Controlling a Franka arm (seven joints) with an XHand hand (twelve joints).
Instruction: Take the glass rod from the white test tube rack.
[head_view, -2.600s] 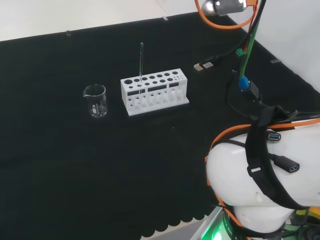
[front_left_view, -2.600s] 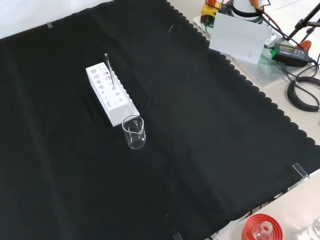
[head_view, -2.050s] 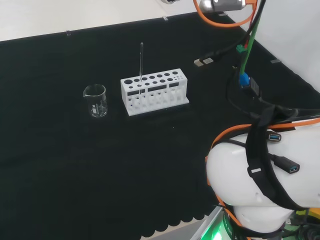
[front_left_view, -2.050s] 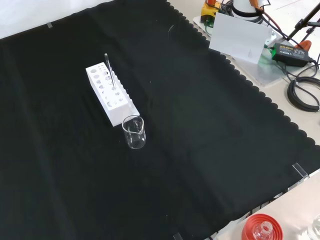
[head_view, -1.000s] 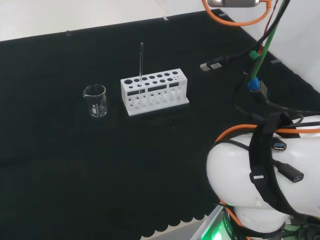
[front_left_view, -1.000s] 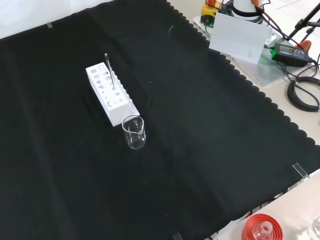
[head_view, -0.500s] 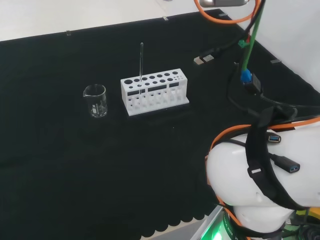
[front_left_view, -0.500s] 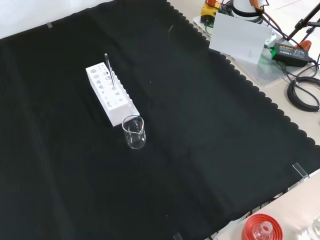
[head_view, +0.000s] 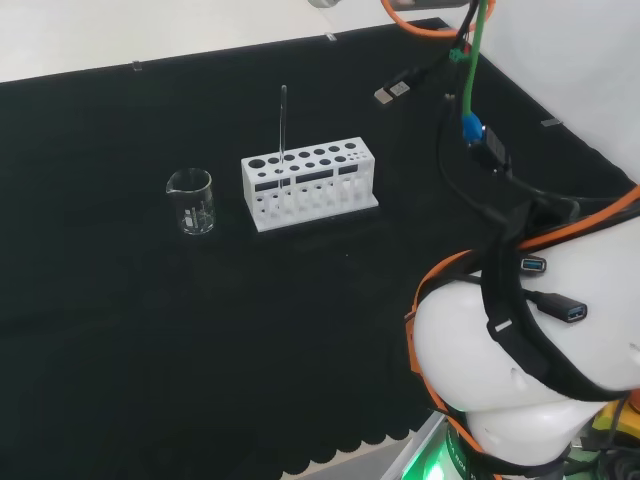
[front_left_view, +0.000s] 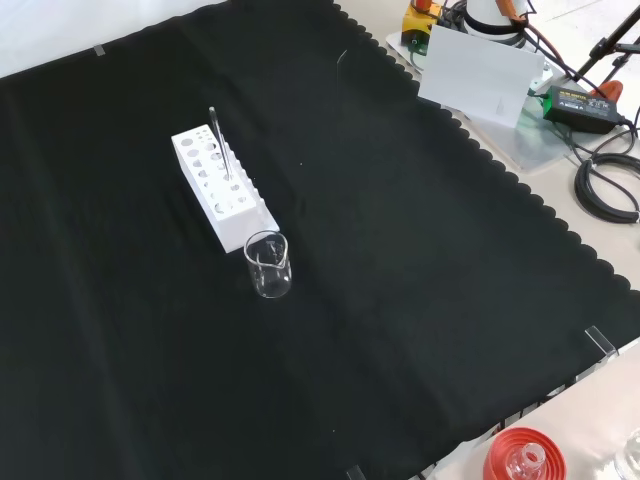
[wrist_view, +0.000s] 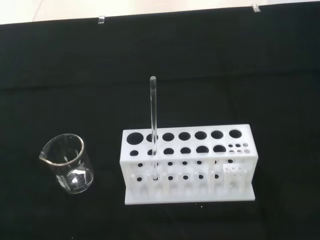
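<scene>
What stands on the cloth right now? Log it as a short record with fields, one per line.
surface: black cloth
rack: white test tube rack, upright
rod: glass rod, standing upright in a hole near the rack's beaker end
beaker: clear beaker, beside the rack, apart from it, looks empty
rod status: not yet taken

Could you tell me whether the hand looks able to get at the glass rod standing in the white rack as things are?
Probably yes. The glass rod rises well above the white rack, whose other holes look empty; the beaker stands apart beside it.
</scene>
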